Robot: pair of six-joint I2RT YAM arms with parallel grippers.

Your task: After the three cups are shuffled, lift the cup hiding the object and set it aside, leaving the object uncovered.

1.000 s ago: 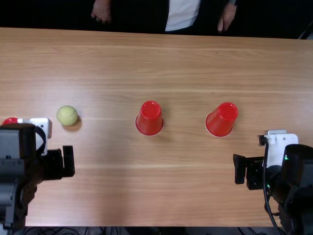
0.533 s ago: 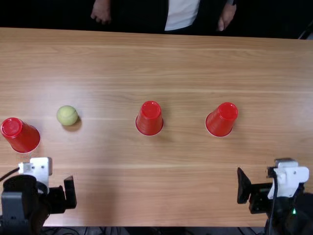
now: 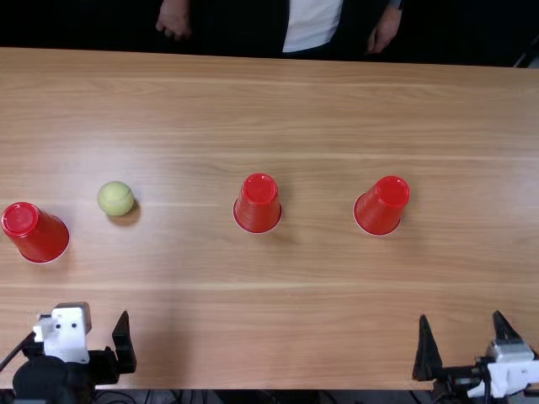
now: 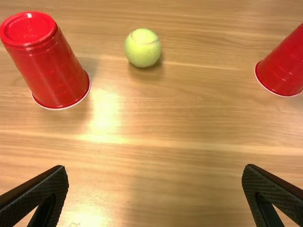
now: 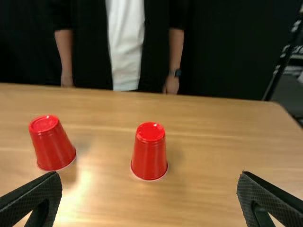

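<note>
ball (image 3: 115, 199): yellow-green tennis ball, sitting out in the open on the left part of the table (image 3: 278, 109), no cup over it. It's on about the same line as the middle and right cups.
left cup (image 3: 34, 233): red, upside down on its rim, way over by the table's left edge. It's left of the ball and a touch nearer to the arms. There's a clear strip of wood between the two, so they're not touching.
middle cup (image 3: 258, 203): red, mouth down, pretty much dead centre of the table and well to the right of the ball.
right cup (image 3: 381, 205): also red, also mouth down, further right again, well apart from the middle cup. From above it looks like it's leaning, but the wrist shot has it standing straight on its rim.
left gripper (image 4: 154, 171): down at the near edge on the left, nearer than the left cup and the ball and well short of both. Jaws spread wide, holding nothing.
right gripper (image 3: 463, 337): at the near edge on the right, a fair way nearer than the right cup. Jaws wide apart here too, gripping nothing.
</note>
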